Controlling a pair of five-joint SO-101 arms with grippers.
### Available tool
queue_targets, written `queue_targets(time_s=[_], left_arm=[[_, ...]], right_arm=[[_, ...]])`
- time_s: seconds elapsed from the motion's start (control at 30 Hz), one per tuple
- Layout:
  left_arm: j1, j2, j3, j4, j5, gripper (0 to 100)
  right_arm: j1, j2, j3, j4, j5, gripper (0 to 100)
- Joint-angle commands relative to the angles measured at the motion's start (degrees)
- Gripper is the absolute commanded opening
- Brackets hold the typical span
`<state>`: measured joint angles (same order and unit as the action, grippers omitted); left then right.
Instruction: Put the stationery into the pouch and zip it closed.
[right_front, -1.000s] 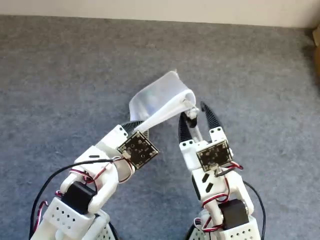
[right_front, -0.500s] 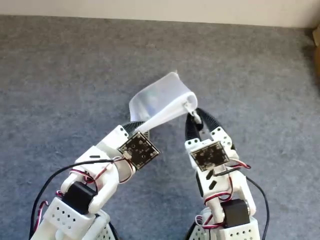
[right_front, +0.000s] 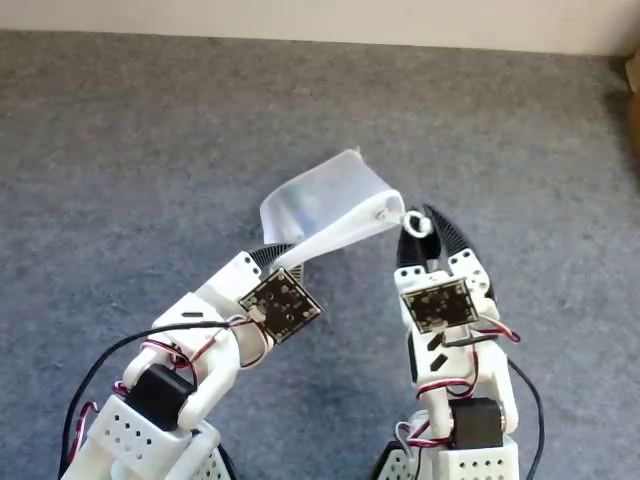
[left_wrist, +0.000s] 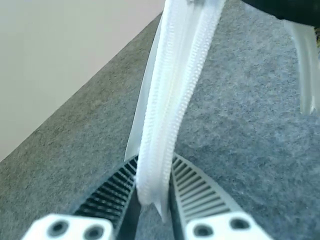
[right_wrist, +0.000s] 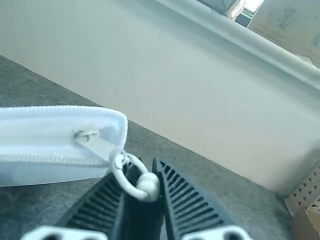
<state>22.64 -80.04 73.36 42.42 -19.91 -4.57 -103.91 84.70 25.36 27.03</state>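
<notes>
I see a milky white pouch (right_front: 320, 200) with white zipper (left_wrist: 165, 100) held above the grey tabletop (right_front: 150, 130). Left gripper (left_wrist: 154, 161) and right gripper (right_wrist: 141, 167) have black ribbed fingers (left_wrist: 200, 185).

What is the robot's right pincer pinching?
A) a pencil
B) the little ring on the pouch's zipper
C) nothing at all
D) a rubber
B: the right pincer is shut on the white zipper ring at the end of the pouch.
</notes>
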Motion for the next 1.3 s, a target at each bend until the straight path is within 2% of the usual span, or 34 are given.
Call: queue_targets(time_s=[0.0, 0.13, 0.37, 0.47, 0.63, 0.9, 1.0, 1.17, 1.27], left_arm=[[-1.5, -1.4, -1.2, 0.1, 0.8, 1], [-1.5, -1.4, -1.2, 0.1, 0.8, 1], [-1.5, -1.4, -1.2, 0.1, 0.8, 1], [-1.5, -1.4, -1.2, 0.1, 0.8, 1], [-1.6, -1.4, -1.3, 0.0, 0.4, 1], [-1.8, -1.5, -2.9, 0.2, -5.3, 1], [-1.7, -1.5, -5.2, 3.4, -7.8, 1], [-1.4, -1.4, -10.2, 14.3, -11.2, 1], [-1.4, -1.4, -12.0, 20.0, -13.4, 6]], right_arm=[[4.7, 0.0, -0.9, -3.8, 0.4, 0.5], [7.0, 0.0, -0.9, -4.3, 0.4, 0.5], [6.4, 0.0, -0.9, -4.0, 0.4, 1.0], [3.4, -0.4, -0.7, -3.9, 0.4, 4.7], [-1.2, -0.6, -0.9, 1.1, 0.4, 23.2], [-10.3, -0.7, -6.1, 10.9, 0.8, 23.6], [-12.4, -0.7, -9.7, 16.3, 0.9, 23.6], [-13.1, -0.7, -16.1, 23.2, 0.9, 23.6], [-13.1, -0.7, -20.0, 28.7, 0.9, 23.6]])
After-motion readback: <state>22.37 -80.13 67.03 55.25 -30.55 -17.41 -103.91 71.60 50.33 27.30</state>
